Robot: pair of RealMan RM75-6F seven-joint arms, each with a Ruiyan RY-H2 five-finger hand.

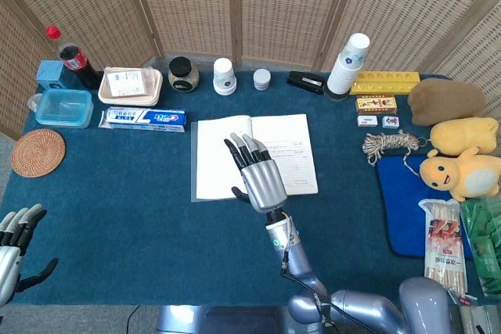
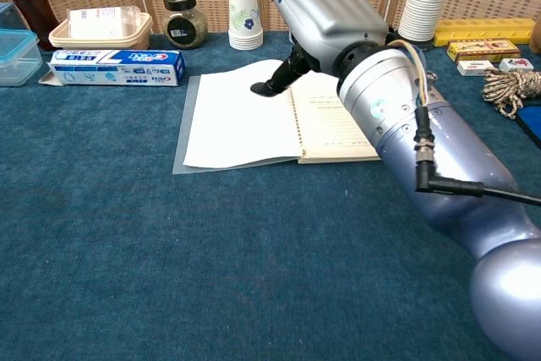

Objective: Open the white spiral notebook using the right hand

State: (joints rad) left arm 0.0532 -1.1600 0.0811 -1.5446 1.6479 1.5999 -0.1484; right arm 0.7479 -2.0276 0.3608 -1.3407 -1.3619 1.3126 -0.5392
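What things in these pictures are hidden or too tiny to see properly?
- Writing on the notebook's right page: too small to read in either view.
- Middle of the notebook: the right hand covers it in the head view.
- Left hand: cut off by the head view's edge, absent from the chest view.
- Toothpaste box print: too small to read.

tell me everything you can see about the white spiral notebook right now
The white spiral notebook lies open and flat on the blue table cloth, near the middle. Its cover is folded out to the left, plain white inside with a clear plastic edge. The right page is lined with faint handwriting. The spiral binding runs down the centre. The right hand is over the binding, fingers apart; it is not touching the paper. A toothpaste box lies apart to its upper left.
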